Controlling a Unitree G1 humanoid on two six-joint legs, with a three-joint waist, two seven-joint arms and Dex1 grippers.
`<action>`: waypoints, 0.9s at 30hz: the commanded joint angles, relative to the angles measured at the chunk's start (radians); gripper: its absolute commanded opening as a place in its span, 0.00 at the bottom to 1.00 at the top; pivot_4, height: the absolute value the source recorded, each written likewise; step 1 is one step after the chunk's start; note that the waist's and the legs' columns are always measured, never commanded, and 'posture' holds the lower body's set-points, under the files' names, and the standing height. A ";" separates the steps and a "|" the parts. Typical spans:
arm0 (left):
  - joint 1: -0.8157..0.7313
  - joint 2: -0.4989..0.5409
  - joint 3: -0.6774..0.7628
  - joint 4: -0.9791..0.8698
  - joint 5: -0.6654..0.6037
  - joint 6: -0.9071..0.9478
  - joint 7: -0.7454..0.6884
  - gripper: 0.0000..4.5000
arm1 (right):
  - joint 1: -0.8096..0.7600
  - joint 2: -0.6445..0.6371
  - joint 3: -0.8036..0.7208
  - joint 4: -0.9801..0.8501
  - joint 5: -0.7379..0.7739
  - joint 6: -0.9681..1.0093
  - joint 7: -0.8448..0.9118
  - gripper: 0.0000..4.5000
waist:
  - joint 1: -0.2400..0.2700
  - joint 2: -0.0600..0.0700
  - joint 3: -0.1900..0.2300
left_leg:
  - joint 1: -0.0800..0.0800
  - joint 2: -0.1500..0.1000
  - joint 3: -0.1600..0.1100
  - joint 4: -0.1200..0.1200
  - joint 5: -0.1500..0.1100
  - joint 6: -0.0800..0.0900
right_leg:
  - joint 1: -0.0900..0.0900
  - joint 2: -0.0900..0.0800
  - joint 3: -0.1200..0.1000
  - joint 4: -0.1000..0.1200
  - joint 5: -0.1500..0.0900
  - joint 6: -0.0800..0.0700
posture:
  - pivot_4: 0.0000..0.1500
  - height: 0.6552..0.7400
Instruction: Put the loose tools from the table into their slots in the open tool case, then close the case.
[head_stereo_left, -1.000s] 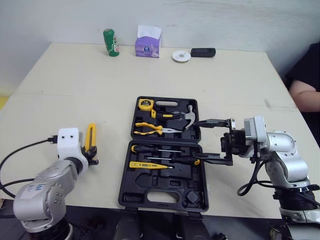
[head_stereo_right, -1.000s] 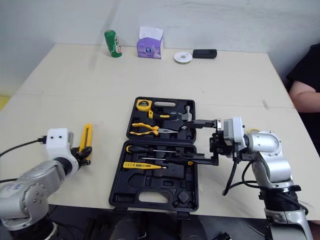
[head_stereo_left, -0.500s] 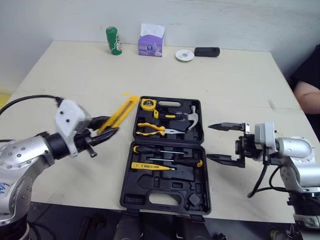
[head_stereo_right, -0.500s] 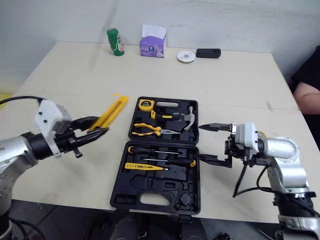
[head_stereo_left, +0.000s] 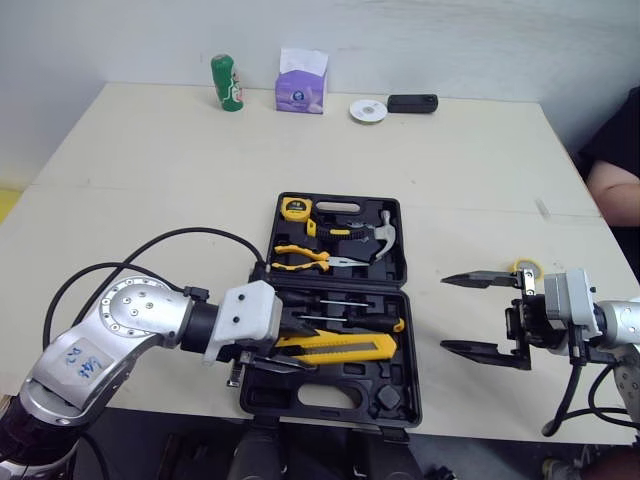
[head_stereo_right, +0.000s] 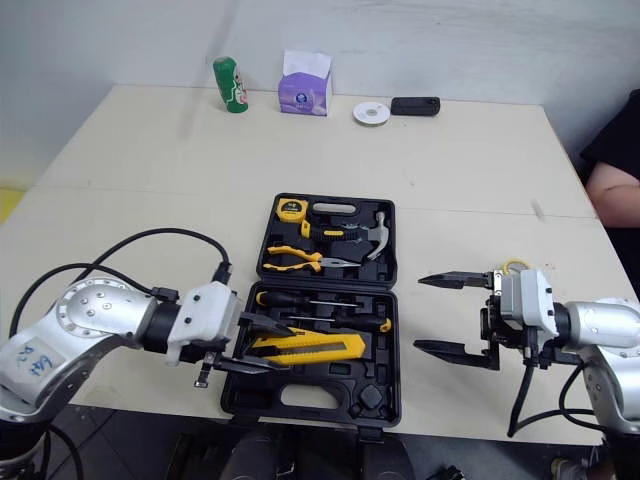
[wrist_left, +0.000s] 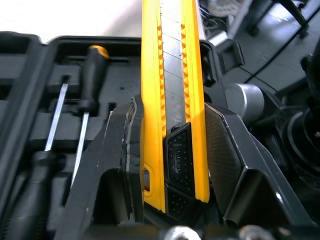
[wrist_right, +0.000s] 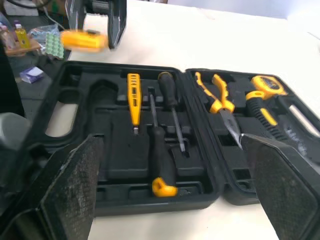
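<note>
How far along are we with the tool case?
Tape, pliers, hammer and screwdrivers sit in the case. The left hand holds the knife over the near half; the right hand is open beside it. Left: seat the knife, close the case.

Left of the tool case (head_stereo_left: 345, 372), the left arm (head_stereo_left: 125, 325) is a rounded silver-grey shell with blue marks (head_stereo_left: 80, 361), a white boxy wrist (head_stereo_left: 245, 318) and a looping black cable (head_stereo_left: 205, 231) — the right arm (head_stereo_left: 620, 322) matches, its black fingers (head_stereo_left: 480, 277) thin and pointed
</note>
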 joint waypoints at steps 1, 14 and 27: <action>-0.019 -0.020 -0.082 0.025 0.072 -0.023 0.018 0.29 | 0.027 -0.022 -0.058 -0.088 0.051 0.040 -0.026 1.00 | 0.000 0.000 0.000 | 0.000 0.000 0.000 0.000 0.000 0.000 | 0.000 0.000 0.000 0.000 0.000 0.000 | 1.00 1.00; -0.035 -0.039 -0.191 0.104 0.192 0.000 0.031 0.29 | 0.016 0.015 -0.016 -0.112 0.017 0.060 -0.093 1.00 | -0.003 0.000 0.000 | -0.001 0.001 -0.001 0.005 -0.001 0.002 | 0.000 0.000 0.000 0.003 0.000 0.000 | 1.00 1.00; -0.012 -0.015 -0.225 0.116 0.293 -0.045 0.025 0.29 | 0.036 0.046 -0.008 -0.084 -0.007 0.014 -0.083 1.00 | -0.004 0.000 0.000 | 0.000 0.001 -0.001 0.006 -0.001 0.002 | 0.000 0.001 0.000 0.005 0.000 0.000 | 1.00 1.00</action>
